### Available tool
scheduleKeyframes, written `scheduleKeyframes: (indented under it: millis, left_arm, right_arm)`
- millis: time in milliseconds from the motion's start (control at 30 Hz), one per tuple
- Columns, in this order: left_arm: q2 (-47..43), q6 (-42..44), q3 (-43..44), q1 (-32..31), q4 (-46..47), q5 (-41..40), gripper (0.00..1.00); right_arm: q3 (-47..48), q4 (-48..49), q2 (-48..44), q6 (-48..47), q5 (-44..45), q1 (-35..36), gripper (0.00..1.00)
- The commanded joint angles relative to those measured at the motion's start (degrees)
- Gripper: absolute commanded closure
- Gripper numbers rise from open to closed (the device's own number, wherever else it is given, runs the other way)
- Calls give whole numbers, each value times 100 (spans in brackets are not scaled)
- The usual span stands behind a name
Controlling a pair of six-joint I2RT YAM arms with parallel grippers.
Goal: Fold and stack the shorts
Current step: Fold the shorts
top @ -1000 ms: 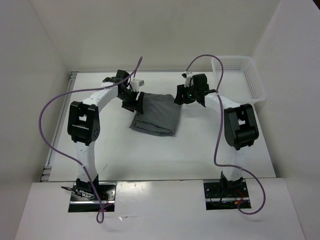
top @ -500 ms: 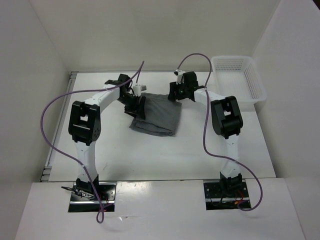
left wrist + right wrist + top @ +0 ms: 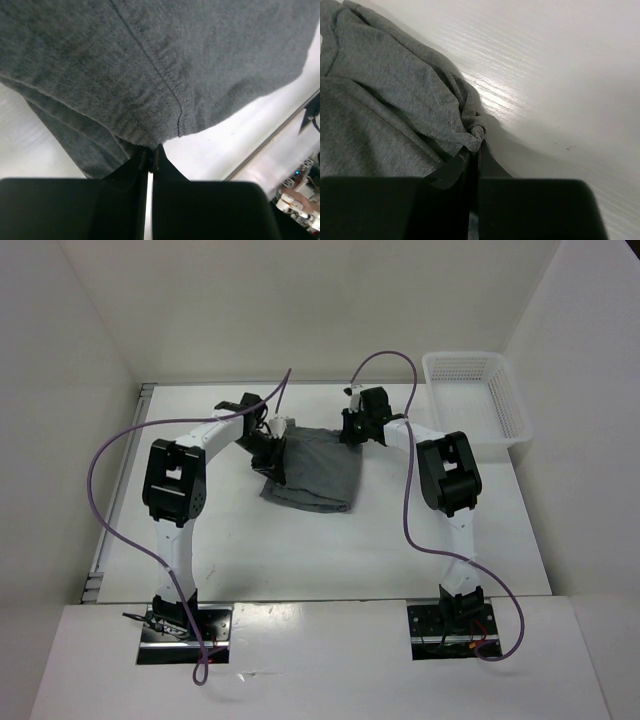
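The grey shorts (image 3: 315, 467) lie folded on the white table, between the two arms at the back. My left gripper (image 3: 275, 447) is at their left side, near the front corner, shut on the hem of the shorts (image 3: 150, 75); its black fingertips (image 3: 142, 157) pinch the fabric edge. My right gripper (image 3: 349, 430) is at the far right corner, shut on a bunched edge of the shorts (image 3: 395, 100), with a small roll of cloth at the fingertips (image 3: 465, 155).
A white mesh basket (image 3: 478, 395) stands at the back right corner of the table. White walls enclose the table on three sides. Purple cables loop above both arms.
Both grippers have closed on the shorts. The right gripper moved left onto the cloth; the left one shifted slightly right.
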Motion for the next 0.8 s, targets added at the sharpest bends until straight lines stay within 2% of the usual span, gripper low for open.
scheduleKeyframes:
  millis: [0,100,133,233,333,467,533,600,633,700,733,767]
  left_arm:
    - [-124,34,414,15,-555,199,100]
    - [-265,34,800,182,-1407,366,100]
    - [-335,34,801,235,-1810,366,100]
    - [-476,34,504,235,-2208,77,100]
    - [-538,34,-216,183,-2113,-82,100]
    - [-407,34,-587,182,-1665,-459,100]
    - [-345,34,-640,182,-1401,-539,93]
    - [-275,34,-491,182,-1226,-540,80]
    - [-275,34,-325,182,-1164,-540,66]
    - [-275,34,-166,182,-1049,-487,59]
    - [-327,34,-87,182,-971,-487,55]
    - [-406,34,-17,182,-970,-487,48]
  right_arm:
    - [78,140,-17,106,463,46,99]
    - [183,141,-17,168,587,46,100]
    - [253,141,-17,168,588,46,100]
    - [403,194,-17,229,702,46,100]
    - [535,194,36,229,807,99,100]
    - [588,194,89,89,869,99,100]
    - [588,194,89,36,747,99,100]
    - [588,194,89,-16,502,151,97]
    - [588,194,37,-17,422,152,73]
    - [588,141,-16,-17,359,152,37]
    - [588,141,-17,-17,298,152,26]
    - [588,141,-69,-17,298,152,23]
